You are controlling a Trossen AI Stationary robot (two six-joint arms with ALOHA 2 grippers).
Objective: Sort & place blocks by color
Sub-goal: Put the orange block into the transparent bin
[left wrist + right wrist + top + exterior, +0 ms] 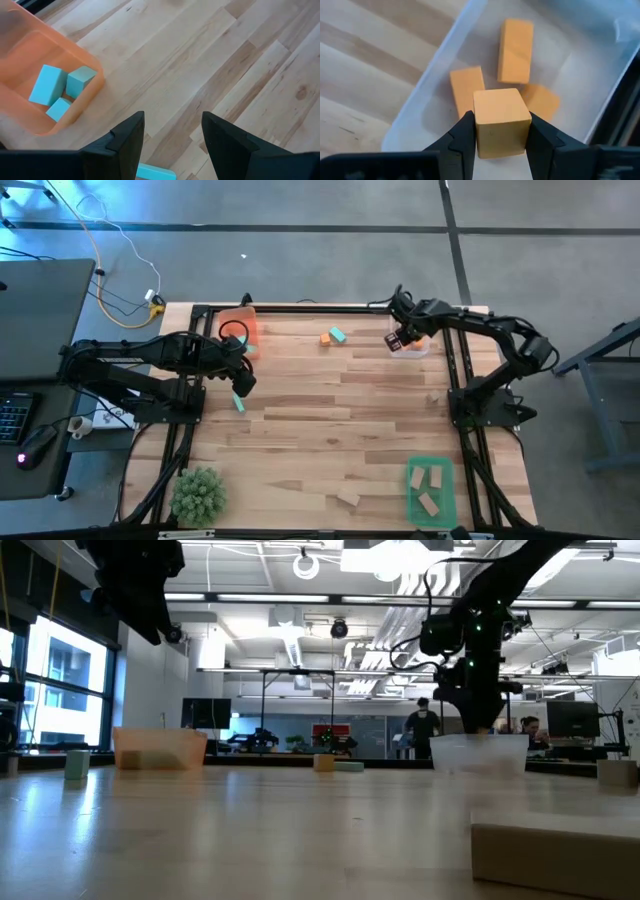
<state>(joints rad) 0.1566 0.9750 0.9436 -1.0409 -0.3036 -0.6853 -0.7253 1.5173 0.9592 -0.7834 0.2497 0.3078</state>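
Note:
My right gripper [501, 135] is shut on an orange cube [501, 120] above the clear tray [412, 346] at the far right. That tray [420, 120] holds three orange blocks [515, 50]. My left gripper [172, 137] stands open above the table, near the orange tray [75, 105], which has three teal blocks [47, 85] in it. A teal block [239, 403] lies flat on the table just below the left fingers. An orange block [326, 338] and a teal block [339, 335] lie side by side at the far middle. My right gripper pinches the orange cube by two opposite side faces [482, 132] between its two fingers. The fingers come from above, pointing steeply down. The cube sits square in the hold, lifted clear above the tray's floor.
A green tray [411, 498] with three tan blocks stands at the near right. Two more tan blocks lie on the bare table, one [348, 498] beside that tray, one [434, 398] by the right arm's base. A spiky green plant [198, 495] stands at the near left.

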